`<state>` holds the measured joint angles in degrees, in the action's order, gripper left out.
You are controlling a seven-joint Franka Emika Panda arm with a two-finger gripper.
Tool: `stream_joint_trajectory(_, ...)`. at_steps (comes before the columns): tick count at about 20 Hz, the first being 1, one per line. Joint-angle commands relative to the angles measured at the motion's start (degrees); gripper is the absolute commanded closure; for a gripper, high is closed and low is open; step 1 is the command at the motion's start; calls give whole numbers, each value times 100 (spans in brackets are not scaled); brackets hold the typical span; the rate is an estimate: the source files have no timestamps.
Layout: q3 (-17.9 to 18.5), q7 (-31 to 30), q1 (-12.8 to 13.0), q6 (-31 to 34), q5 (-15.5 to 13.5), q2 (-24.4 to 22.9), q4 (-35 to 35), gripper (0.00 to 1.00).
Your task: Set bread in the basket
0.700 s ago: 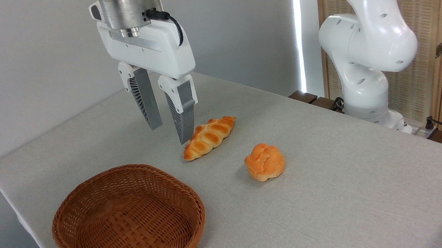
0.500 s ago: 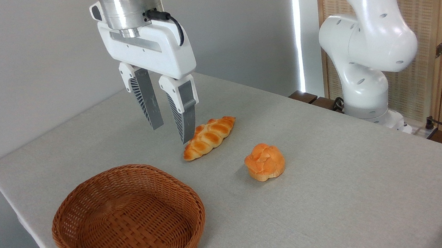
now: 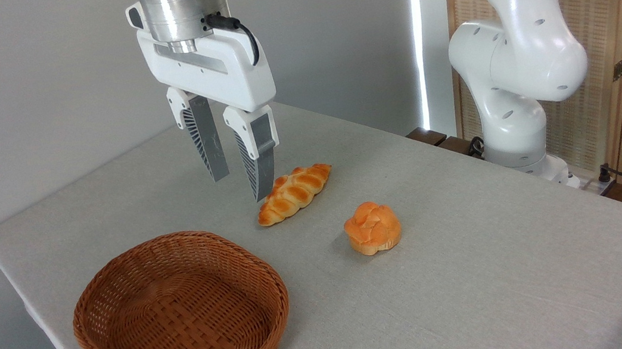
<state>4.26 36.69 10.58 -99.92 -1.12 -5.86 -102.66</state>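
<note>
The bun [image 3: 373, 228] is sitting on the table [image 3: 480, 272], well apart from the empty basket [image 3: 181, 319] and right of the braided loaf [image 3: 294, 193]; it is looking light and soft, so pinching gently across its rounded sides should be suiting it best. The gripper [image 3: 239, 187] is hanging in the air, pointing down beside the loaf, its fingers parted fully and holding nothing.
</note>
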Motion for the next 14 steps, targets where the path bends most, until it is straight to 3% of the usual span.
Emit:
stream_joint_trajectory(1, 39, -13, 6, 218, -143, -12, 53, 0)
stream_joint_trajectory(14, 22, 242, 15, 649, -134, 6, 53, 0)
